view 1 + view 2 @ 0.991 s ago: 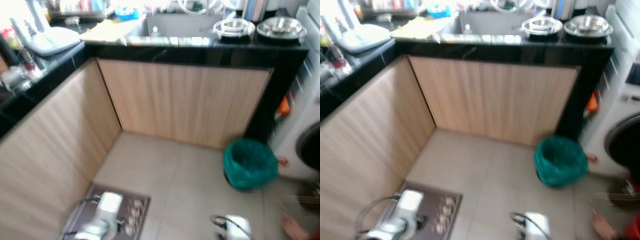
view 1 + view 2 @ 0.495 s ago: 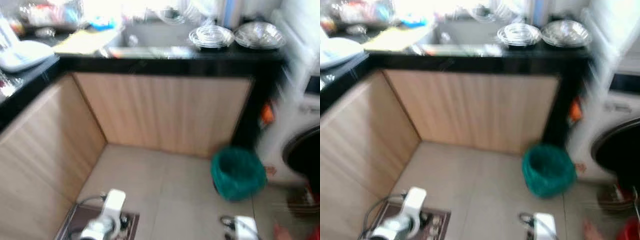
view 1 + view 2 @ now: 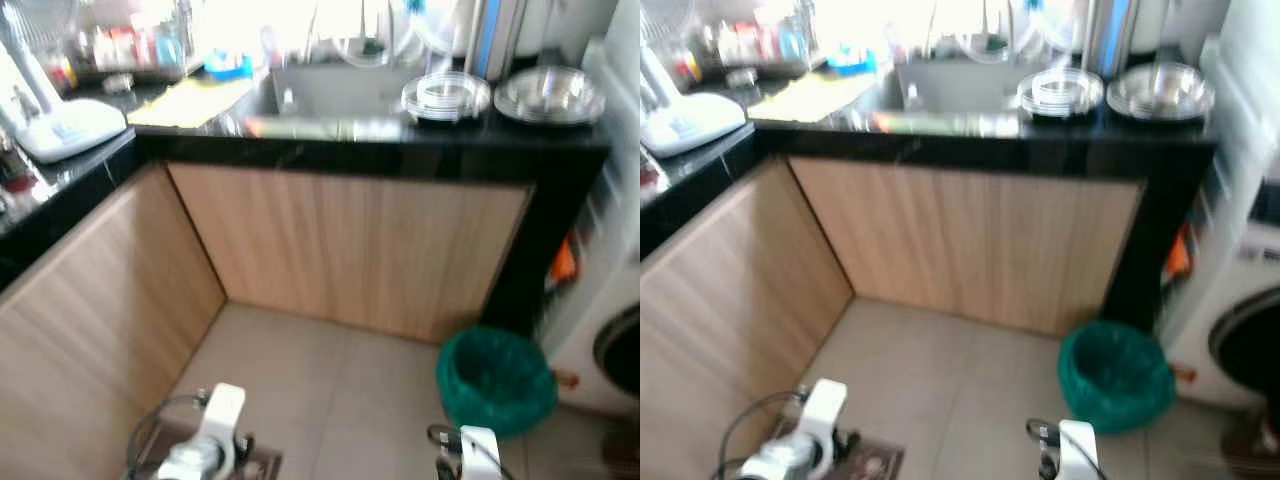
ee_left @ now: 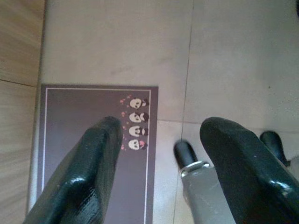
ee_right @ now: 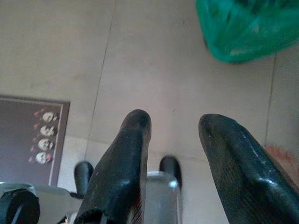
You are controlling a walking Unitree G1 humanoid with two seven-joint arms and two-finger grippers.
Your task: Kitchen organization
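Shifted since half a second earlier, the head camera's framing now sets the black countertop [image 3: 380, 160] lower and sharper, with the green bin [image 3: 495, 380] nearer the bottom right corner of the floor [image 3: 330, 390].

From the left eye, two stacks of steel bowls [image 3: 447, 95] and [image 3: 550, 93] stand at the countertop's right end, just right of the sink [image 3: 335, 90]. A yellow board [image 3: 190, 100] lies left of the sink; a white fan base [image 3: 65, 130] sits on the left run of counter. Wood-grain cabinet fronts [image 3: 350, 250] close off the corner below. A white washing machine [image 3: 610, 340] stands at the right edge.

From the right eye, both silver arms hang low, well below the countertop and far from the bowls.

Left wrist view: the left gripper [image 4: 161, 154] hangs with its fingers spread apart, empty, above a brown mat [image 4: 88, 140] printed with small panda faces, lying along the cabinet base.

Right wrist view: the right gripper [image 5: 175, 140] also hangs parted and empty over bare tiles, the green bin beyond its fingertips.
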